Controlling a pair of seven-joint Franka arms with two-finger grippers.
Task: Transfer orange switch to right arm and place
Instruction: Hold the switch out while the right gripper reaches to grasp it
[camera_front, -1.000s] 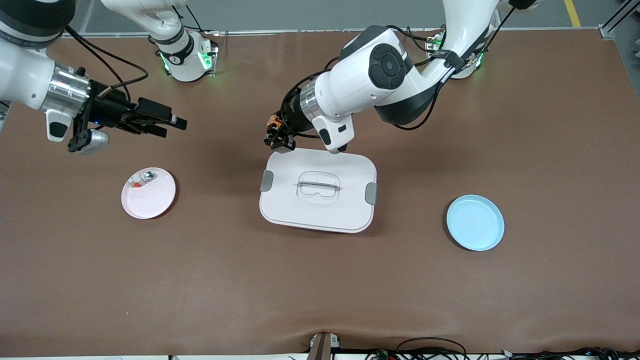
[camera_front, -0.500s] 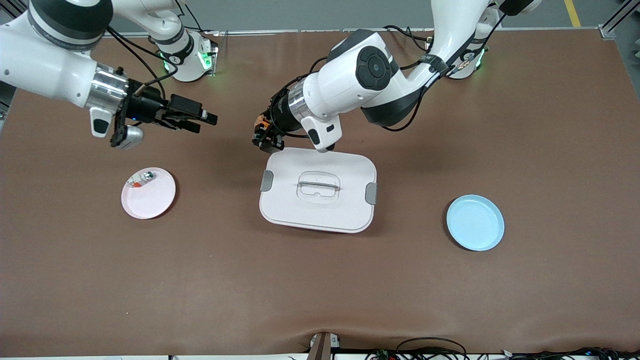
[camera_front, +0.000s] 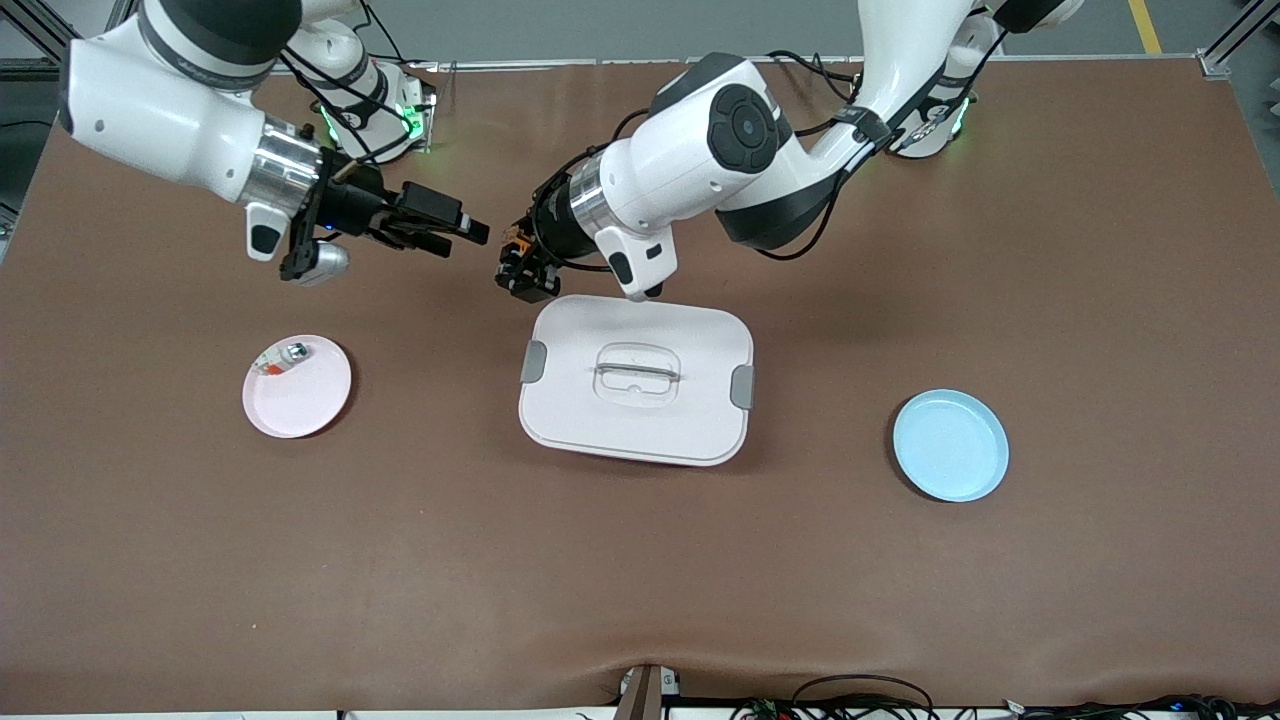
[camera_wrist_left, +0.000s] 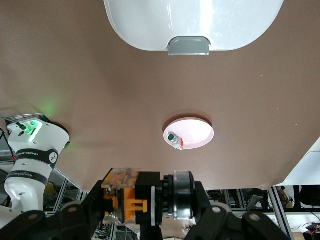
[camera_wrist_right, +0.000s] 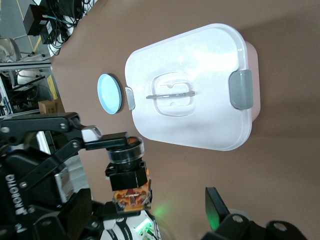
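The orange switch (camera_front: 516, 244) is up in the air, over the bare mat beside the white box, and my left gripper (camera_front: 522, 268) is shut on it. In the left wrist view the orange switch (camera_wrist_left: 131, 202) sits crosswise in the left gripper (camera_wrist_left: 142, 205), black body and silver ring showing. My right gripper (camera_front: 468, 232) is open, pointing at the switch and just short of it. The right wrist view shows the switch (camera_wrist_right: 128, 180) with its orange end toward the right gripper (camera_wrist_right: 150, 220), whose one visible fingertip (camera_wrist_right: 216, 202) stands wide of it.
A white lidded box (camera_front: 560, 425) sits mid-table, with its grey clip (camera_wrist_left: 188, 46) seen from the left wrist. A pink plate (camera_front: 310, 405) holding a small silver-and-red bit (camera_front: 285, 354) lies toward the right arm's end. A blue plate (camera_front: 950, 445) lies toward the left arm's end.
The right arm has swung in toward the left gripper, closing most of the gap. The left gripper has shifted slightly toward it, still holding the switch.
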